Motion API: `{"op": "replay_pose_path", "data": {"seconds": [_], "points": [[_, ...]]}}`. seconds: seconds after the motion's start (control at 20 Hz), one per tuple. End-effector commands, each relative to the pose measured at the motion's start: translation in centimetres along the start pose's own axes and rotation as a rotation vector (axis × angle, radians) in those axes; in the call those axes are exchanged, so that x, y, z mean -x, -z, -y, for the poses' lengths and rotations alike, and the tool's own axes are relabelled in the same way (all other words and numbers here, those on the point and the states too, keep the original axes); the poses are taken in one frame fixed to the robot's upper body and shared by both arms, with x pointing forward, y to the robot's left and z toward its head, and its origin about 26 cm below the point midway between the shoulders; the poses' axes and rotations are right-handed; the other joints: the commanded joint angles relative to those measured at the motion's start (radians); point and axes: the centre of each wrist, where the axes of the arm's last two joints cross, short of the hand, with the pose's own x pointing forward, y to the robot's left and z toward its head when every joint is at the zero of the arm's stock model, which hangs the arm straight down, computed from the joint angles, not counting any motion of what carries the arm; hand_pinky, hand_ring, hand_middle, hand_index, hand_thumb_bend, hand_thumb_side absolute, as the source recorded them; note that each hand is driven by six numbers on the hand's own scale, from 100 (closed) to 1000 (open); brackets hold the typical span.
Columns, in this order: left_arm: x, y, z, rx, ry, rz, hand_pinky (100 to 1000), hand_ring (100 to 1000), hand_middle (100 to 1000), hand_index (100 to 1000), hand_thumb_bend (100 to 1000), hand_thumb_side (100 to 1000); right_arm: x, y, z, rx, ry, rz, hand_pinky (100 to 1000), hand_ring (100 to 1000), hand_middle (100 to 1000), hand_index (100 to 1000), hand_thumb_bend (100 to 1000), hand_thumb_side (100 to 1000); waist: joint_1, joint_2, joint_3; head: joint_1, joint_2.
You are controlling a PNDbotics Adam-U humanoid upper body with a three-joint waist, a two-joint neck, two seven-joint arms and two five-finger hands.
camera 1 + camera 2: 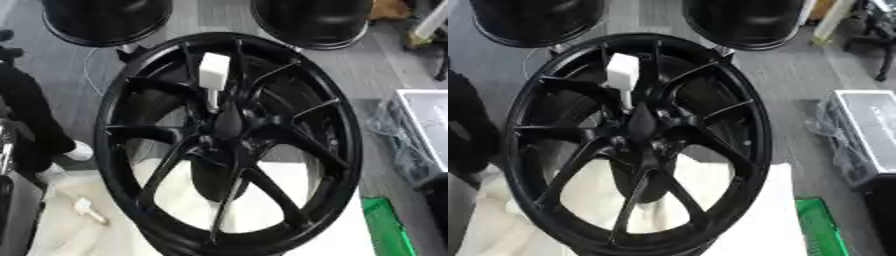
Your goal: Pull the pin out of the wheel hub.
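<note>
- The white-handled pin stands in the black wheel hub, its shaft entering near the centre: not yet pulled.
- Neither robot hand shows in either view, so finger state cannot be told.
- Reaching, grasping and pulling all remain.

A white table bears the black wheel hub.

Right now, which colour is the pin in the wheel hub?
White pin; left eye view shows it best.
</note>
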Motion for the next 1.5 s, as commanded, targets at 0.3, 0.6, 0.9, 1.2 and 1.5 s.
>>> {"op": "replay_pose_path", "data": {"seconds": [0.3, 0.6, 0.9, 1.2, 1.5], "points": [[-1.3, 0.6, -0.9, -0.025, 0.02, 0.058, 586, 654, 678, 744, 100, 748, 7.6, -6.7, -0.5, 0.312, -0.178, -0.144, 779, 654, 494, 648, 100, 145, 0.018, -0.004, -0.022, 0.03, -0.016], [-1.5, 0.7, -0.8, -0.04, 0.012, 0.063, 587, 654, 677, 745, 100, 747, 10.9, -10.4, -2.5, 0.301, -0.286, -0.389, 895, 907, 861, 867, 100, 205, 0.023, -0.004, -0.023, 0.035, -0.011], [-1.6, 0.7, -0.8, -0.038, 0.011, 0.064, 588, 655, 678, 747, 100, 746, 12.9, -11.7, -2.7, 0.373, -0.27, -0.562, 907, 934, 896, 906, 100, 202, 0.022, -0.005, -0.022, 0.036, -0.004], [-1.6, 0.7, -0.7, -0.034, 0.012, 0.065, 590, 656, 678, 747, 100, 746, 13.1, -11.7, -2.7, 0.394, -0.257, -0.568, 907, 935, 898, 923, 100, 191, 0.021, -0.008, -0.021, 0.035, -0.003], [-1.5, 0.6, -0.7, -0.026, 0.013, 0.063, 591, 656, 677, 745, 100, 747, 11.2, -10.5, -2.2, 0.51, -0.186, -0.471, 828, 847, 829, 941, 100, 532, 0.02, -0.01, -0.02, 0.037, -0.001]]}}
